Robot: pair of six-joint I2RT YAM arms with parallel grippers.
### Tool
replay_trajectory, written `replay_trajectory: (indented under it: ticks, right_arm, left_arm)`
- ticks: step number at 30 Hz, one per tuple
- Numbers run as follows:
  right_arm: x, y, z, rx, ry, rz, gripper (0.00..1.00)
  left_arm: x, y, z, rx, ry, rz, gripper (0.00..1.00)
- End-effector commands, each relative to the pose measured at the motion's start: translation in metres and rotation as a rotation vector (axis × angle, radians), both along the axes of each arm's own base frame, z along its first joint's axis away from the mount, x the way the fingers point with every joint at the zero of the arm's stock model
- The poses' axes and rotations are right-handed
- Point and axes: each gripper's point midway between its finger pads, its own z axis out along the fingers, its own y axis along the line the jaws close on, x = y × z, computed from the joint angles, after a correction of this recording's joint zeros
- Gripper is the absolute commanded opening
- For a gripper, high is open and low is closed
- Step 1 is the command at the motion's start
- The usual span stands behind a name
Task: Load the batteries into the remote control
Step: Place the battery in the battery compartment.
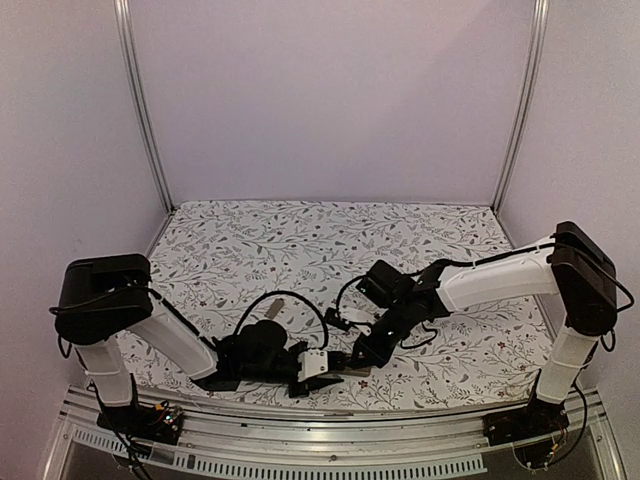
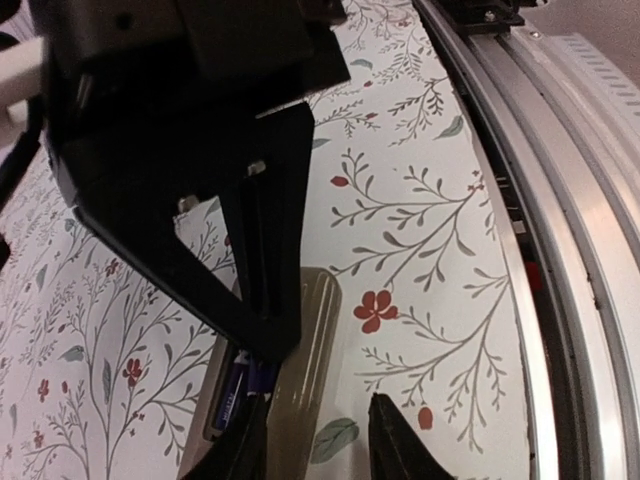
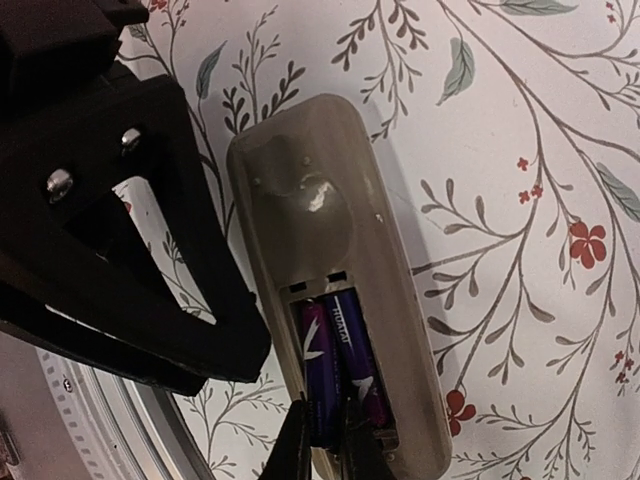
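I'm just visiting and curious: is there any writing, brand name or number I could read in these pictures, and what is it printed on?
White lettering along the purple-blue cylindrical batteries, lying in the back recess of the tan plastic remote control: blurred, but seems to read "HUATAI".
Small white print on the same batteries in the left wrist view: too small to read.
White floral tablecloth: pattern only, no text.

The table (image 1: 300,235), spread with a white cloth (image 2: 420,200) printed with leafy sprigs and small red flowers, carried the remote control (image 3: 320,230), lying back-up near the front metal rail (image 2: 560,250).
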Motion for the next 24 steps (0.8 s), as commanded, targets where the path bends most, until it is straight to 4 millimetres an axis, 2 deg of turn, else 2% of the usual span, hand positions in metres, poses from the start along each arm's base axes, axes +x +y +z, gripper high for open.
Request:
replay_trajectory:
  ticks: [1, 6, 8, 10, 13, 16, 19, 24]
  right_arm:
    - [0.005, 0.001, -0.040, -0.035, -0.068, -0.013, 0.00]
    - [0.004, 0.002, -0.040, -0.018, -0.071, -0.001, 0.00]
    - [0.004, 0.002, -0.041, -0.020, -0.076, 0.001, 0.00]
    - [0.005, 0.001, -0.041, -0.016, -0.078, 0.003, 0.00]
    - [0.004, 0.003, -0.040, -0.001, -0.081, 0.010, 0.00]
    - [0.005, 0.005, -0.038, 0.007, -0.089, 0.015, 0.00]
    - [0.006, 0.004, -0.038, 0.009, -0.093, 0.017, 0.00]
    - [0.006, 0.003, -0.036, 0.013, -0.098, 0.023, 0.00]
  left_arm:
    - [0.001, -0.006, 0.007, -0.023, -0.067, -0.009, 0.36]
    - [0.005, -0.008, 0.001, -0.007, -0.093, -0.001, 0.37]
    - [0.008, -0.014, -0.003, 0.011, -0.084, -0.002, 0.33]
    - [0.011, -0.017, -0.010, 0.035, -0.075, 0.012, 0.25]
    - [0.018, -0.015, -0.009, 0.032, -0.084, 0.052, 0.20]
    - [0.017, -0.014, -0.013, 0.055, -0.066, 0.046, 0.19]
    - [0.016, -0.010, -0.027, 0.121, -0.041, 0.045, 0.18]
    - [0.023, -0.005, -0.029, 0.150, 0.032, 0.092, 0.17]
